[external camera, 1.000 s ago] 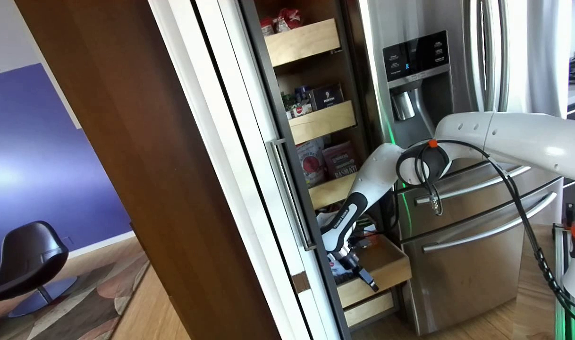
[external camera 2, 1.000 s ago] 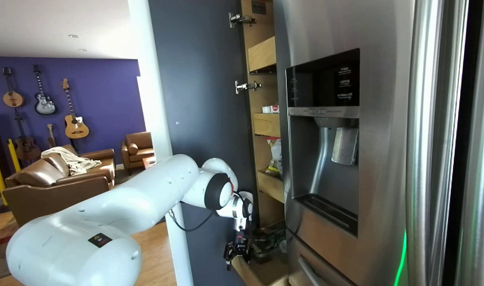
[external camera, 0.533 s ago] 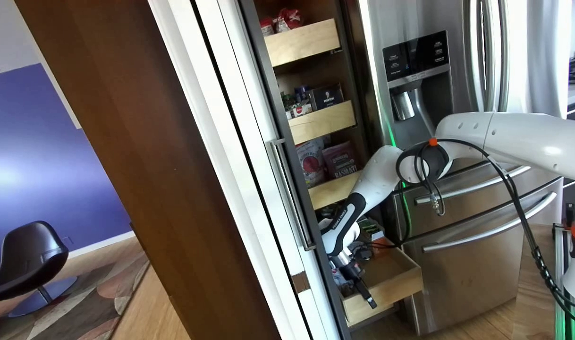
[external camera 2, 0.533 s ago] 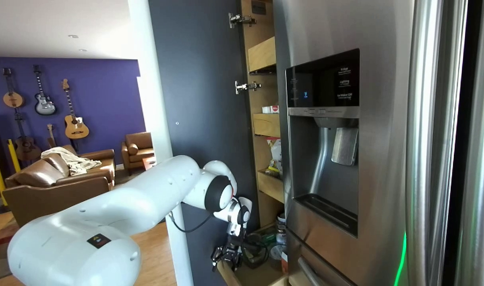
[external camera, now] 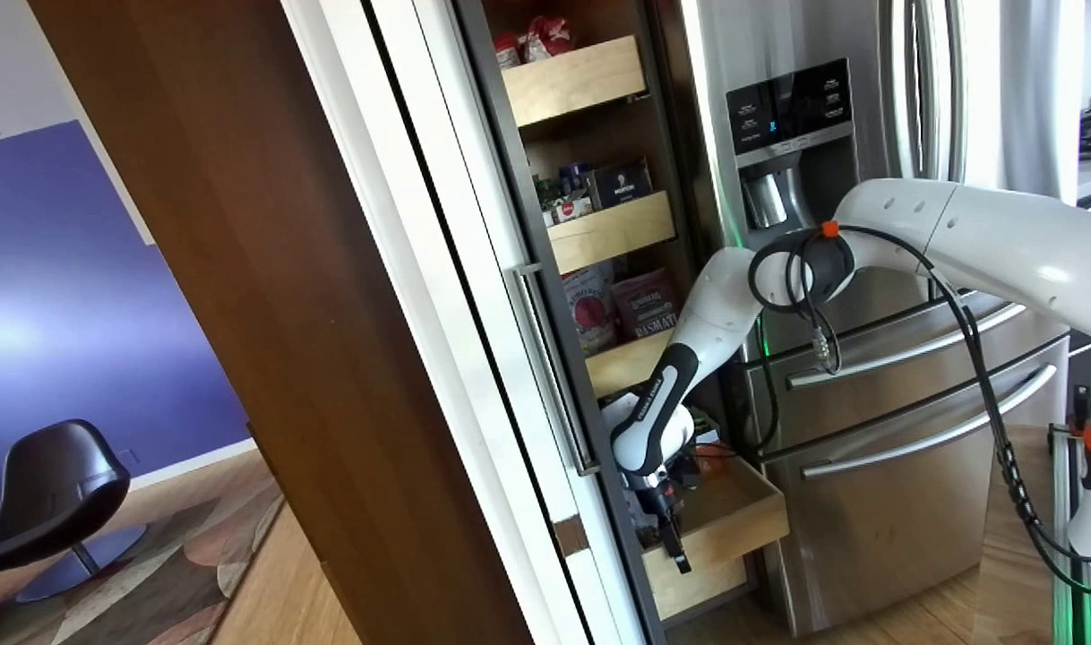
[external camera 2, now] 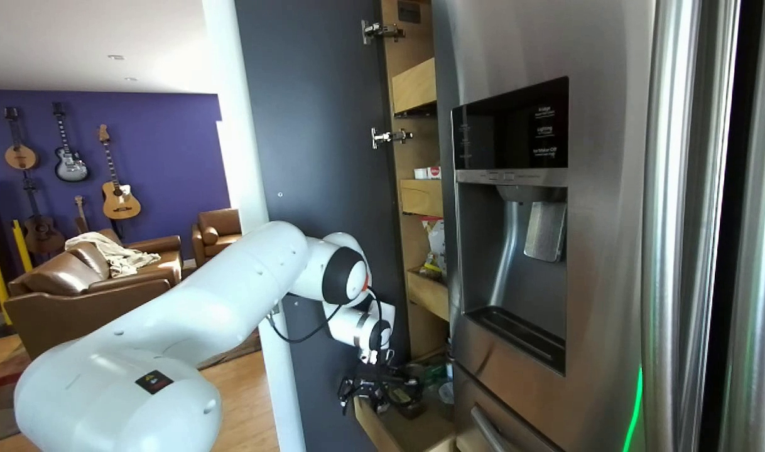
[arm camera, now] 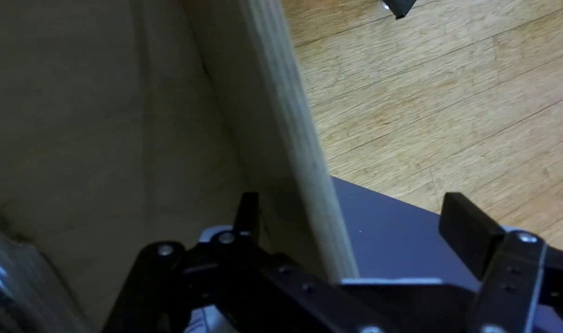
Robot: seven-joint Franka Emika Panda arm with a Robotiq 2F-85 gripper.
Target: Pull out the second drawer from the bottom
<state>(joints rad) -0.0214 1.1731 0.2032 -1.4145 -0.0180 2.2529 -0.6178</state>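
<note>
The second drawer from the bottom is a pale wooden pull-out; its front (external camera: 729,537) stands well out of the cabinet, and it also shows in an exterior view (external camera 2: 379,430). Several dark items lie inside. My gripper (external camera: 682,564) hangs over the drawer's front edge near its door-side corner, as an exterior view also shows (external camera 2: 362,408). In the wrist view the gripper (arm camera: 353,199) is wide open. The drawer's front wall (arm camera: 304,162) runs between the fingers, one inside and one outside, with gaps to both. The bottom drawer (external camera: 729,575) sits below, partly hidden.
The open cabinet door (external camera 2: 332,157) stands close beside the gripper. The steel fridge (external camera: 877,537) with its bar handles is on the opposite side. More drawers (external camera: 613,233) are stacked above. Wooden floor (arm camera: 425,92) lies below.
The drawer slid further out by half a second ago, then slightly back in. My arm has risen, and the gripper has turned.
</note>
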